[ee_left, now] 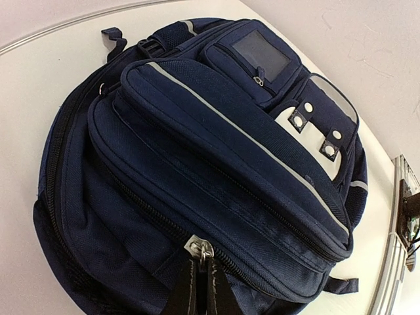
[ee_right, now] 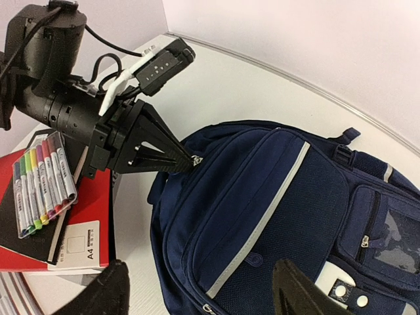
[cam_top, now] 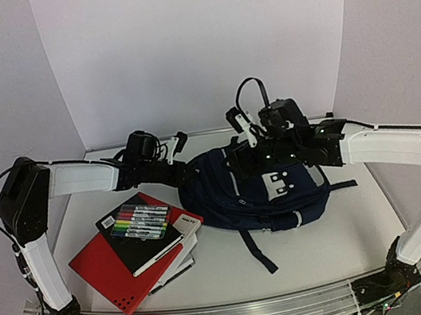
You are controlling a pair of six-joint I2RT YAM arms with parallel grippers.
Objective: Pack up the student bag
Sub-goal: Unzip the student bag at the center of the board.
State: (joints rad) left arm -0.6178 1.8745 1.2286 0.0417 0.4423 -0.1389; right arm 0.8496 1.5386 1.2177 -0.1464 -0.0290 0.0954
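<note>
The student bag [cam_top: 281,194], dark navy with thin pale stripes and white buckles, lies front up in the middle of the table. My left gripper [cam_top: 188,167] is at its left end, shut on the silver zipper pull [ee_left: 200,249] of the main zip; this also shows in the right wrist view [ee_right: 195,161]. The zips look closed. My right gripper [cam_top: 263,157] is open over the bag's front pocket [ee_right: 275,216], its fingers [ee_right: 108,292] spread wide and holding nothing.
Left of the bag lies a stack: a red notebook [cam_top: 105,276], a black notebook [cam_top: 140,246] with a pack of coloured markers [cam_top: 142,221] on top, and a white A4 pad [ee_right: 72,246]. A black bag strap [cam_top: 258,250] trails toward the front edge.
</note>
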